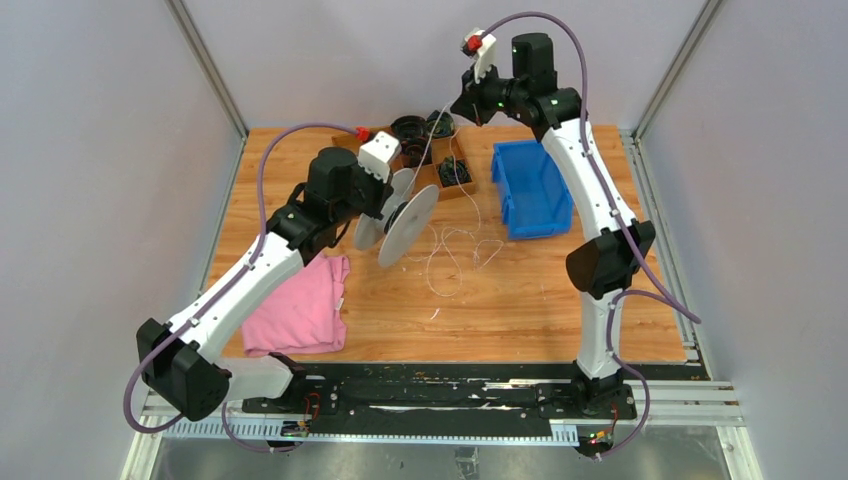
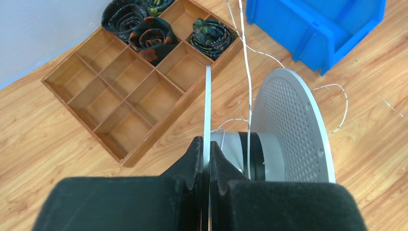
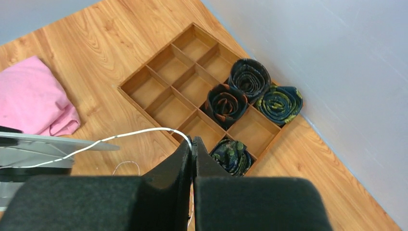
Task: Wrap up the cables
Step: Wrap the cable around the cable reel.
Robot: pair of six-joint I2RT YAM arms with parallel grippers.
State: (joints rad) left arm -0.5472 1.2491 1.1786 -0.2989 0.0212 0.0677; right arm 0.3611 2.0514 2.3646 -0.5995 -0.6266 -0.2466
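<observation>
On your left, check the left gripper (image 2: 207,161): its jaws are pressed onto the thin near flange (image 2: 208,106) of the spool (image 1: 408,225), which is held on edge. The cable (image 2: 247,72) rises from the hub to the right gripper (image 3: 192,147), whose jaws are closed, apparently pinching it. Slack loops lie on the table (image 1: 560,320) between the spool and the blue bin (image 1: 530,190).

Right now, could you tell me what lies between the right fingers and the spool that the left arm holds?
Only the thin white cable, running from the right fingers to the spool; the right wrist view shows it best.
</observation>
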